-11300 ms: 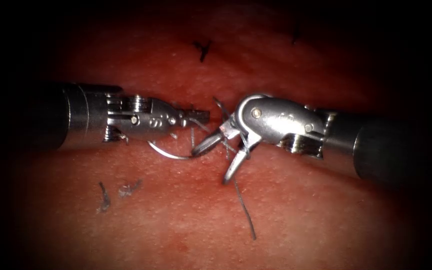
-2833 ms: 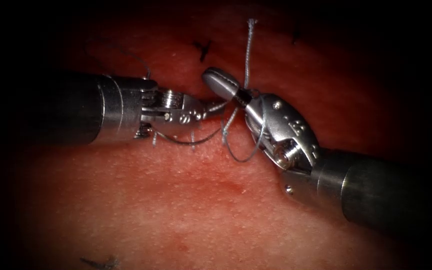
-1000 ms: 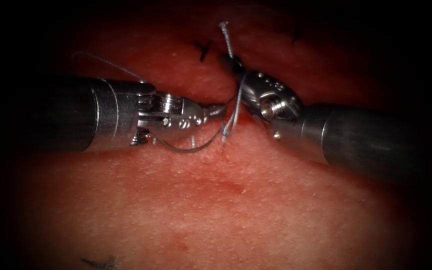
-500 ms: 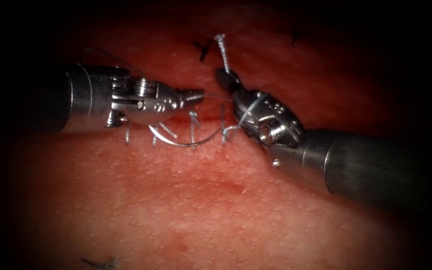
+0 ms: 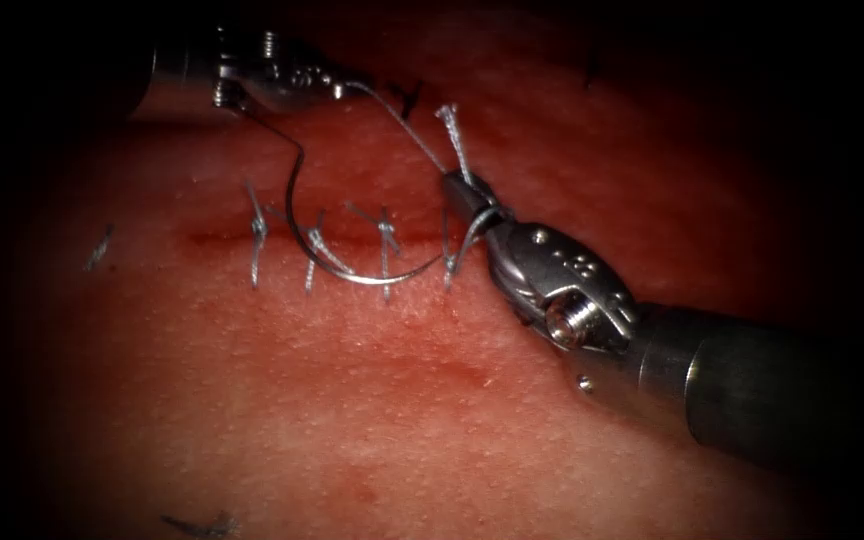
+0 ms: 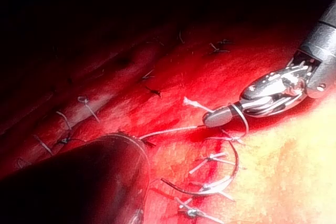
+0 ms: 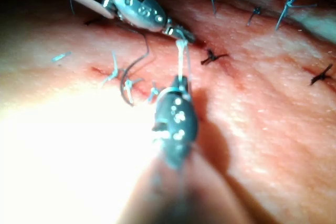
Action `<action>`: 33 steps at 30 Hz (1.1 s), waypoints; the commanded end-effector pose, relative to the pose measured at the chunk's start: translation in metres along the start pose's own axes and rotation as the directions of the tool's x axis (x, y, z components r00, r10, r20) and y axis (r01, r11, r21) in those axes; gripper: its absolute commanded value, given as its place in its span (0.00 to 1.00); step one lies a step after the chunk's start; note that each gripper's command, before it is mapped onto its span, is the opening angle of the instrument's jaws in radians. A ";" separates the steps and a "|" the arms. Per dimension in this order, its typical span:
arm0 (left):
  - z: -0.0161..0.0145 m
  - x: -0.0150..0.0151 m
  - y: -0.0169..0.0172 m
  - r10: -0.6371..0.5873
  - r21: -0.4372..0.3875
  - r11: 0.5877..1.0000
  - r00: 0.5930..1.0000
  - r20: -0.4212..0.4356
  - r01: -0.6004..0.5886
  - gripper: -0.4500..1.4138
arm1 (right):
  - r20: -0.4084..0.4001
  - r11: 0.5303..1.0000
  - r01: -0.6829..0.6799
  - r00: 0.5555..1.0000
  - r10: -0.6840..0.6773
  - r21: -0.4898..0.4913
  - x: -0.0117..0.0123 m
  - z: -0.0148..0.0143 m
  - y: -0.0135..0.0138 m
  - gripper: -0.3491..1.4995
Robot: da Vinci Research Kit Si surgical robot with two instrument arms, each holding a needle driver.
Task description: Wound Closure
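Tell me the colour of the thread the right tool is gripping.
Pale grey-white thread, held by the right tool; it shows best in the endoscope view.

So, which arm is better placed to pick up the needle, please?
Probably the left tool: shut on thread, it sits near the needle's upper end; the right tool's fingers grip the thread end, a loop wrapped round them.

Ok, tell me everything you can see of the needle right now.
The needle is a thin, curved piece of bright metal, lying free on the tissue across the stitched cut, its arc bowing below the line among the knotted stitches. Neither pincer holds it. Thread runs from one end up toward the left pincer. Whether either end enters the tissue is unclear.
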 end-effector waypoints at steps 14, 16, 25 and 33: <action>0.0015 -0.0008 -0.0060 -0.237 -0.114 0.968 0.964 -0.123 0.224 0.00 | 0.034 0.994 0.074 0.996 -0.076 0.075 -0.0045 -0.0019 -0.0012 0.00; 0.0013 -0.0009 -0.0069 -0.291 -0.119 0.954 0.945 -0.150 0.274 0.00 | 0.041 0.993 0.079 0.996 -0.083 0.084 -0.0052 -0.0024 -0.0012 0.00; -0.0002 -0.0018 -0.0126 -0.490 -0.133 0.871 0.823 -0.286 0.473 0.00 | 0.052 0.986 0.107 0.992 -0.115 0.130 -0.0072 -0.0048 -0.0012 0.00; -0.0015 -0.0026 -0.0169 -0.529 -0.143 0.846 0.775 -0.346 0.514 0.00 | 0.022 0.963 0.177 0.982 -0.185 0.205 -0.0077 -0.0062 -0.0010 0.00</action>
